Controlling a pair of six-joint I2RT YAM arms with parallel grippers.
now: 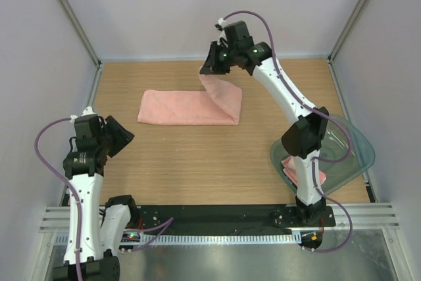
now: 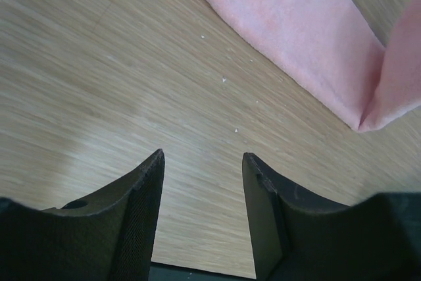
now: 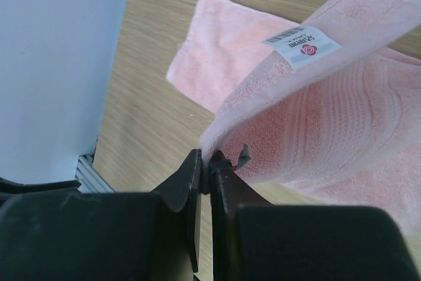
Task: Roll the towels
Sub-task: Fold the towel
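Where gripped, salmon towel folds over.

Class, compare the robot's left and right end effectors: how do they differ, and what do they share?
The left end effector stands open; the right end effector is shut. The left holds nothing above the wooden table; the right pinches an edge of the pink towel, holding that end up. The left hangs near the table's left edge; the right reaches its far side. Both have two dark fingers.
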